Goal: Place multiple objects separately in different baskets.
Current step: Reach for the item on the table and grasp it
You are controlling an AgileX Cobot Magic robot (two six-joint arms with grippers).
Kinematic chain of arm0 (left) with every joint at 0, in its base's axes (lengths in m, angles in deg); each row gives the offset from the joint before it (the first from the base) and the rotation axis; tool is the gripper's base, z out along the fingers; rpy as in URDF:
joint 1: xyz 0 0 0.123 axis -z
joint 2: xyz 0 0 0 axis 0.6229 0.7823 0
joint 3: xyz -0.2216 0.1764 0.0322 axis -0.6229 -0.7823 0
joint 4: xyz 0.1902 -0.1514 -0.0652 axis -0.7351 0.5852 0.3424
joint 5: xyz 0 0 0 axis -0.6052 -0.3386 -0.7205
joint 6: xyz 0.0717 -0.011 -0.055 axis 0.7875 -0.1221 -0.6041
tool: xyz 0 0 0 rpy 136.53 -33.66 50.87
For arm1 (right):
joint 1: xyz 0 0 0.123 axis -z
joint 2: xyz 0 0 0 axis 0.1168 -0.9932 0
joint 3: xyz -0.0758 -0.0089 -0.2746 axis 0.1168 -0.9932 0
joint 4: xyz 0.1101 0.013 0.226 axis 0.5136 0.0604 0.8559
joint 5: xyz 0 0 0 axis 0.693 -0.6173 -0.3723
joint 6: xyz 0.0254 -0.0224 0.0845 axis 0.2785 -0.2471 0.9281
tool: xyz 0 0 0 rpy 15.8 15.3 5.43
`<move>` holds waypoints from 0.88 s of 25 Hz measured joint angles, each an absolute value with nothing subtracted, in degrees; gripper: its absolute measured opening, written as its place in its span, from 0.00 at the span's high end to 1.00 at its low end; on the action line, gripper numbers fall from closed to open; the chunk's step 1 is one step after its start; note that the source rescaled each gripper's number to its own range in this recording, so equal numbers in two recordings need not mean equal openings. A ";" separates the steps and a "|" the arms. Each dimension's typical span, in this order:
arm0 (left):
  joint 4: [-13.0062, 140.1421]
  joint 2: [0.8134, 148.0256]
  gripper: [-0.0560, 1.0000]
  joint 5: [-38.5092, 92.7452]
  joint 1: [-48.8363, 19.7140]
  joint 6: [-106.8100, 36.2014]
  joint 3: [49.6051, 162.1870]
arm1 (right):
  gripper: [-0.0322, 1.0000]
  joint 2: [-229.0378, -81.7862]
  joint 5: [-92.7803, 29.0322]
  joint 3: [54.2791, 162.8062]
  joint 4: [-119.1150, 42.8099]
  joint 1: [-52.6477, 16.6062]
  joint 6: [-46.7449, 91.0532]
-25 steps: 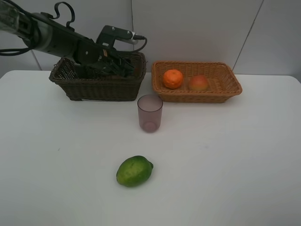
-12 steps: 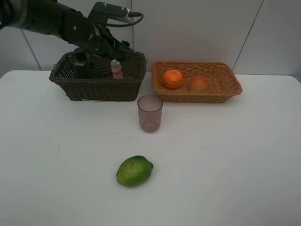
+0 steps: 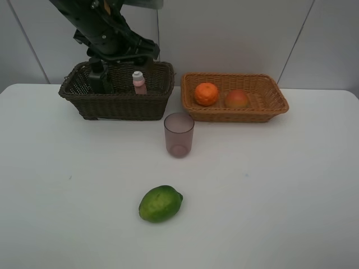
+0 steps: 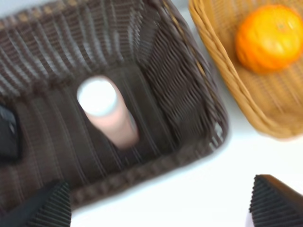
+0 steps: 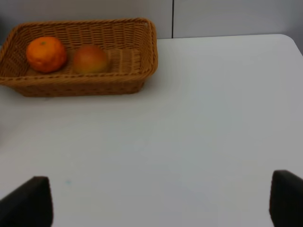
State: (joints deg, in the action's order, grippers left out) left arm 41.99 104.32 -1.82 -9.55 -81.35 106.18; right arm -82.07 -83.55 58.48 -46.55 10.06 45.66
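The dark brown basket holds the dark green pump bottle and the pink white-capped bottle, which stands upright. My left gripper hangs open and empty above this basket; the left wrist view shows the pink bottle below its spread fingertips. The tan basket holds the orange and the peach-like fruit. The purplish cup stands in front of the baskets. The green fruit lies nearer the front. My right gripper is open and empty, out of the high view.
The white table ends at a grey wall behind the baskets. The two baskets stand side by side with a narrow gap between them. The cup stands just in front of that gap.
My left gripper has lifted up out of the dark basket, leaving the pink bottle standing inside. Nothing else has moved.
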 joint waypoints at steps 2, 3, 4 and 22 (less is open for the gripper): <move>42.26 104.32 0.02 -7.06 -7.94 -79.44 107.23 | 0.03 -82.07 -83.55 58.48 -46.55 10.06 45.66; 42.34 104.32 0.02 -9.62 -7.03 -78.01 107.65 | 0.03 -82.07 -83.55 58.48 -46.55 10.06 45.66; 42.39 104.32 0.02 -11.45 -6.30 -76.46 108.29 | 0.03 -82.07 -83.55 58.48 -46.55 10.06 45.66; 49.57 110.67 0.02 -20.86 -2.32 -86.13 112.42 | 0.03 -82.07 -83.55 58.48 -46.55 10.06 45.66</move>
State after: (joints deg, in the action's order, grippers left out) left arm 49.57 110.67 -20.86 -2.32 -86.13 112.42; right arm -82.07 -83.55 58.48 -46.55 10.06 45.66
